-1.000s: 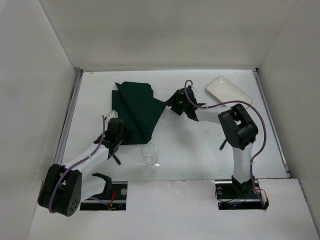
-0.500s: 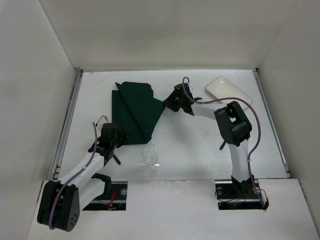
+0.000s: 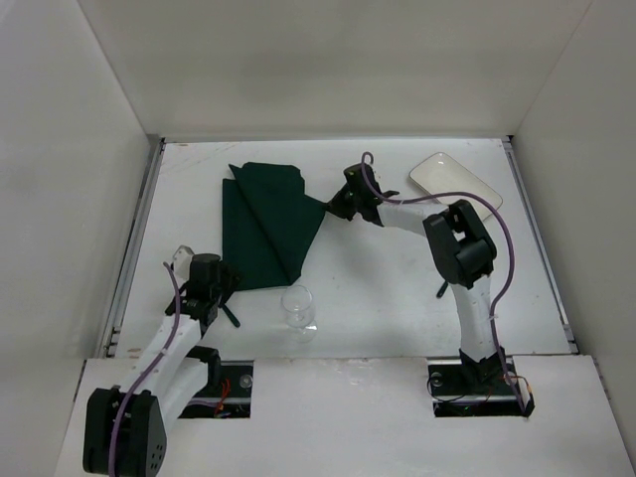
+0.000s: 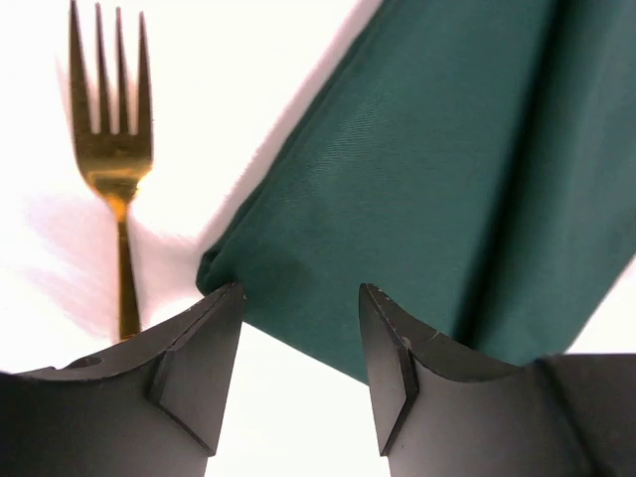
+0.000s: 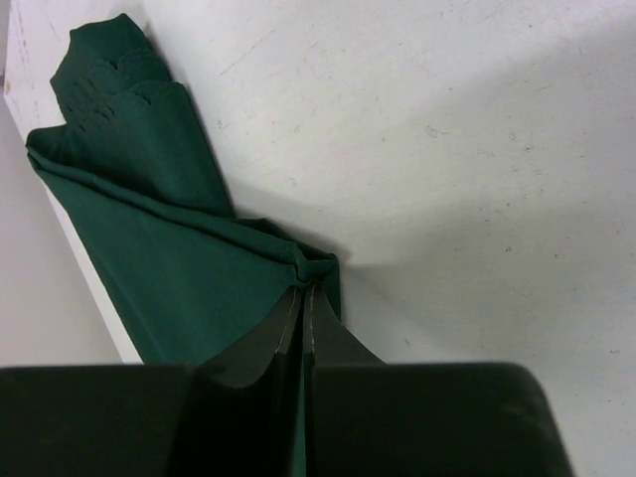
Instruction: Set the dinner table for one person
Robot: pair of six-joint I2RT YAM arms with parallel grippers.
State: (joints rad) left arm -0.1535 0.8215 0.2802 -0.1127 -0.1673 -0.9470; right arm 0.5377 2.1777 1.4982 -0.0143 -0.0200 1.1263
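The dinner table (image 3: 397,288) is a wide white top. A dark green cloth placemat (image 3: 268,219) lies folded and rumpled at the middle left. My right gripper (image 3: 335,206) is shut on its right corner, and in the right wrist view the fingers pinch a bunched fold (image 5: 306,283) of the placemat (image 5: 169,248). My left gripper (image 3: 221,285) is open and empty at the placemat's near corner. In the left wrist view its gripper (image 4: 298,298) frames the cloth edge (image 4: 397,199), and a gold fork (image 4: 114,149) lies on the table to the left.
A clear glass (image 3: 298,310) lies near the front edge, right of my left gripper. A cream plate (image 3: 455,179) sits at the back right. Slim dark utensils lie beside the left arm (image 3: 231,314) and the right arm (image 3: 442,288). White walls close in the table.
My left arm has drawn back toward the left and the near edge, off the placemat's corner. My right gripper has shifted slightly left, and has just closed on the cloth corner.
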